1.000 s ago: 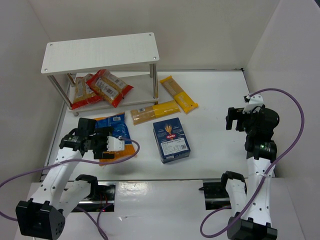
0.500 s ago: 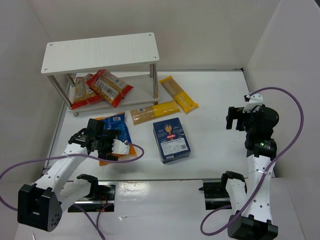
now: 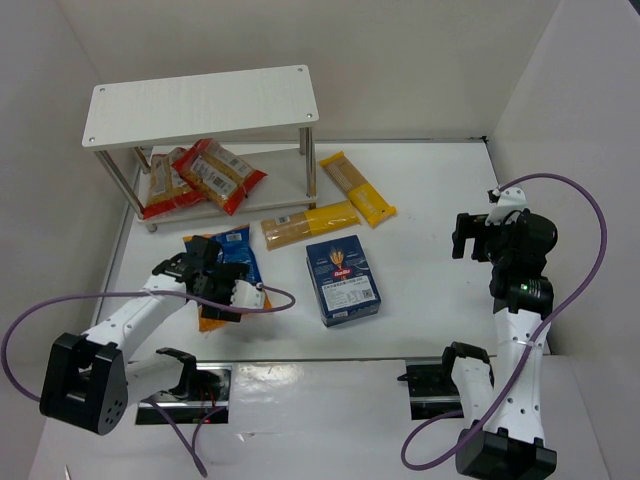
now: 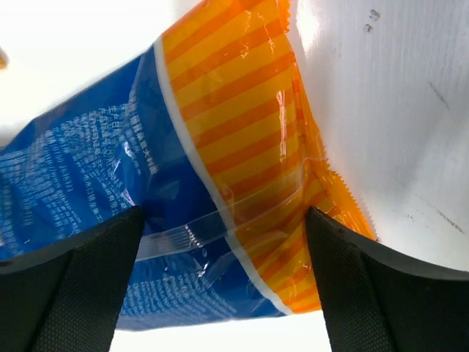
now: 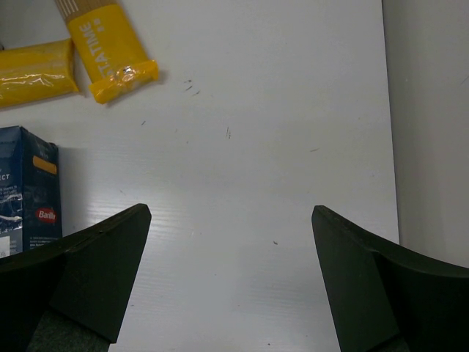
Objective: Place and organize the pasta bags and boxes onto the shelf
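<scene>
The blue-and-orange bag [image 3: 238,246] lies flat on the table in front of the shelf [image 3: 200,102]. My left gripper [image 3: 218,278] is down over it, open, with both fingers above the bag [image 4: 220,147]. Two red-orange bags [image 3: 215,172] lie on the shelf's lower board. Two long yellow packets [image 3: 310,222] [image 3: 358,188] and the dark blue box [image 3: 342,280] lie on the table to the right of the bag. My right gripper [image 3: 468,238] is open and empty, held above the right side of the table [image 5: 231,213].
White walls close the table on the left, back and right. In the right wrist view the yellow packets [image 5: 110,48] and the blue box [image 5: 26,191] show at the left. The left arm's purple cable [image 3: 270,300] loops near the bag.
My left gripper has moved right and forward, coming down over the blue-and-orange bag. The right arm and all packets have not moved.
</scene>
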You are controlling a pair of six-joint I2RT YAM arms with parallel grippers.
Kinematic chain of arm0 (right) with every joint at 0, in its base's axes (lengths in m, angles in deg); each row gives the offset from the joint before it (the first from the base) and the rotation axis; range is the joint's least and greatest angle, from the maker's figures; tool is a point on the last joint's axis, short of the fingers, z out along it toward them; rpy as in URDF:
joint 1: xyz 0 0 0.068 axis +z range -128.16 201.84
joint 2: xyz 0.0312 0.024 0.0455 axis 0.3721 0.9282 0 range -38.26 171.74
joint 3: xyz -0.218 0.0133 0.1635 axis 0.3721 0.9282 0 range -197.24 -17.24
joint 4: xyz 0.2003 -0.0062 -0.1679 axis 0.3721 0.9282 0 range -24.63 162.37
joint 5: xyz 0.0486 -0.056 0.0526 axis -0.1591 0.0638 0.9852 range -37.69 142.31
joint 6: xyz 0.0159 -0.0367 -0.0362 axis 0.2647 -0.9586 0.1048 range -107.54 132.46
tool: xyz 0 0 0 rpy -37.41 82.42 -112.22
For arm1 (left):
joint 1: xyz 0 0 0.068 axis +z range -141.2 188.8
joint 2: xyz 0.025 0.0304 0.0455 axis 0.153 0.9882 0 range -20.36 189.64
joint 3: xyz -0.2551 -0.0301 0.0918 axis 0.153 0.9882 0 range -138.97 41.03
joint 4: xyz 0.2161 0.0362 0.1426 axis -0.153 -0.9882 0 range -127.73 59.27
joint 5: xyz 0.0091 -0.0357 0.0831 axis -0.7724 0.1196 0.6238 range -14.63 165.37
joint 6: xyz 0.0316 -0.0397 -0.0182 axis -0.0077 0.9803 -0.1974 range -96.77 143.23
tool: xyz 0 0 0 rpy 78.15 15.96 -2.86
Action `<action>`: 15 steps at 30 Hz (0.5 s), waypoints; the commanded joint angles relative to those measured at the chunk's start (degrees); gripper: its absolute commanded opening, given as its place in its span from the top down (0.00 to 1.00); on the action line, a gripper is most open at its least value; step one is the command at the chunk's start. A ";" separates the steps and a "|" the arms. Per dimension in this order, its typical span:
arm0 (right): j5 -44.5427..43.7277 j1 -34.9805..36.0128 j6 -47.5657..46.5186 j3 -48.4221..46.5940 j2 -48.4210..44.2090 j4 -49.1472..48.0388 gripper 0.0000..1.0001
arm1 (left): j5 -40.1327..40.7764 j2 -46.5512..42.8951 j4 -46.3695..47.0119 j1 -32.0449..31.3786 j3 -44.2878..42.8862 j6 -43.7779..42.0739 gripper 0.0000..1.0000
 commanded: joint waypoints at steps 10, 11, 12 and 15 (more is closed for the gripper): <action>-0.34 -0.43 0.36 0.10 -0.06 -2.54 0.01 | 1.85 11.29 -1.12 -2.96 -1.29 1.38 0.97; -0.34 -0.43 0.36 0.10 -0.06 -2.54 0.01 | 1.85 10.16 -1.12 -2.96 -2.16 1.99 1.00; -0.34 -0.43 0.36 0.10 -0.06 -2.54 0.01 | 1.85 9.28 -1.73 -2.96 -2.69 2.52 1.00; -0.34 -0.43 0.36 0.10 -0.58 -2.54 0.01 | 1.85 3.14 -1.74 -4.19 -3.39 4.45 1.00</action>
